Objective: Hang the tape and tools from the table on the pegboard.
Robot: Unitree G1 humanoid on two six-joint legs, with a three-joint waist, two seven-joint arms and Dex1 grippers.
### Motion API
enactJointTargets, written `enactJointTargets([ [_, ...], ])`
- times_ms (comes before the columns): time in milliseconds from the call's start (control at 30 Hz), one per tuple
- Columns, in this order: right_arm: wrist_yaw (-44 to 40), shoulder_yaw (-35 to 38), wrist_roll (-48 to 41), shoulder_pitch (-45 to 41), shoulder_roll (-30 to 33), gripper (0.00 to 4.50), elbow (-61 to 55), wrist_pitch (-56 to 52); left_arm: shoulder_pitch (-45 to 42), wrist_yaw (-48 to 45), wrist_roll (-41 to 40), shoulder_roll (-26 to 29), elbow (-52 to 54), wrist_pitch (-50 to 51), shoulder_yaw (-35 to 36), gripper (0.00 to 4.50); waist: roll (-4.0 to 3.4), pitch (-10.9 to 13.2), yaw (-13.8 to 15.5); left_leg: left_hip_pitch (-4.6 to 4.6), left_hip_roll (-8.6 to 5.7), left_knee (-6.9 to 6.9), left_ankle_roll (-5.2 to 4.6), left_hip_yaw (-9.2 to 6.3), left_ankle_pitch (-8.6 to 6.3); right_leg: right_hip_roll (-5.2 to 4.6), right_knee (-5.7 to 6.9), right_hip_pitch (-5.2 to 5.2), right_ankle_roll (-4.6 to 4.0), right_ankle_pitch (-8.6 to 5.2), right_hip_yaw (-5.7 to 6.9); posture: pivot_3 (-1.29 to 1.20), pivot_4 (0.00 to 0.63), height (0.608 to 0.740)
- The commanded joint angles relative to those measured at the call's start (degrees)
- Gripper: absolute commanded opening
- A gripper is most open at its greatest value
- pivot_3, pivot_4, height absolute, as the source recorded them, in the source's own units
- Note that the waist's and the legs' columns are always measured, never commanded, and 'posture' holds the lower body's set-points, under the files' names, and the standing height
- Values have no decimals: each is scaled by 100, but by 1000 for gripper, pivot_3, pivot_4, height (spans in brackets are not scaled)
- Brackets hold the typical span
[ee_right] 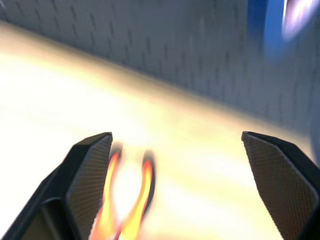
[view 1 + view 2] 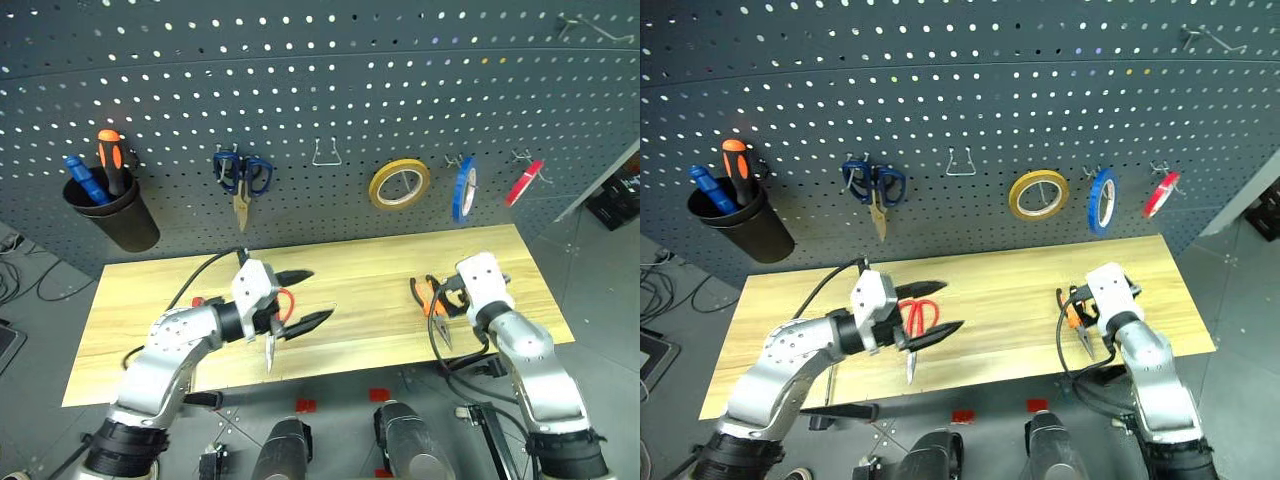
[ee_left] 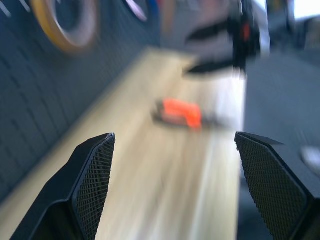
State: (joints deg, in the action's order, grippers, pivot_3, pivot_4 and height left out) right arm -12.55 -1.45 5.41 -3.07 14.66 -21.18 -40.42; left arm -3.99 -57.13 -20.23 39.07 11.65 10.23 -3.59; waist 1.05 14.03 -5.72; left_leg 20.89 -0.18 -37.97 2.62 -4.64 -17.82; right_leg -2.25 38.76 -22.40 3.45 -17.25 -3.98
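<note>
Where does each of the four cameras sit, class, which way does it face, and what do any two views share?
Left eye: on the head, facing forward and down at the table and pegboard; both arms show.
Right eye: beside it, same scene, both arms.
Left wrist: on the left arm, looking along its open left hand over the tabletop at the pliers.
Right wrist: on the right arm, its open right hand just above the pliers' orange handles.
Shared: both wrist views catch the pliers; both eyes see the red scissors.
</note>
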Motion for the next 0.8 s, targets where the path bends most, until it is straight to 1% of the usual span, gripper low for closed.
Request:
enactJointTargets([
  [33,227,-36,-59,-109,-315,4419,-382,-932,171,-634,214,423,-380,-551,43,4071,-2,1,-2,3,-1,1,0,-1,0,0,5,-7,-5,-3,0,-113,224,740],
  [100,380,-94,75,-297,-423,4419,-198,-1464,301,-890,268,621,-518,-667,-10,4071,-2,1,4,17,-9,1,0,1,0,-9,6,-23,-8,-4,1,-112,223,740],
  [200,436,-174,47,-588,-503,4419,225,-1652,413,-1007,394,690,-636,-883,-38,4071,-1,1,8,35,-18,-5,1,1,1,-26,5,-35,-7,-4,4,-111,224,740],
  [267,483,-198,36,-813,-520,4419,536,-1636,446,-998,406,667,-611,-906,-37,4071,0,1,15,42,-19,-5,1,0,1,-39,8,-45,-7,-4,10,-106,223,740],
  [367,504,-251,50,-1028,-468,4419,975,-1530,489,-976,416,644,-532,-885,-44,4071,-1,0,10,93,-15,-10,6,-5,5,-39,24,-99,-7,-2,16,-98,220,740],
  [400,516,-275,69,-1087,-444,4419,1173,-1435,498,-963,423,635,-515,-882,-52,4071,-1,0,7,97,-13,-10,7,-5,5,-38,24,-102,-8,-2,18,-96,219,740],
  [633,568,-290,66,-1383,-391,4419,2193,-867,475,-917,471,562,-474,-870,-79,4071,-1,-1,-54,101,-16,-11,6,0,6,-37,25,-106,-7,-2,18,-89,212,740],
  [800,311,-298,-84,-1689,-362,4419,2872,-781,461,-883,494,515,-421,-844,-108,4071,-1,-2,-76,100,-16,-13,5,2,7,-34,27,-106,-7,-1,18,-87,211,740],
])
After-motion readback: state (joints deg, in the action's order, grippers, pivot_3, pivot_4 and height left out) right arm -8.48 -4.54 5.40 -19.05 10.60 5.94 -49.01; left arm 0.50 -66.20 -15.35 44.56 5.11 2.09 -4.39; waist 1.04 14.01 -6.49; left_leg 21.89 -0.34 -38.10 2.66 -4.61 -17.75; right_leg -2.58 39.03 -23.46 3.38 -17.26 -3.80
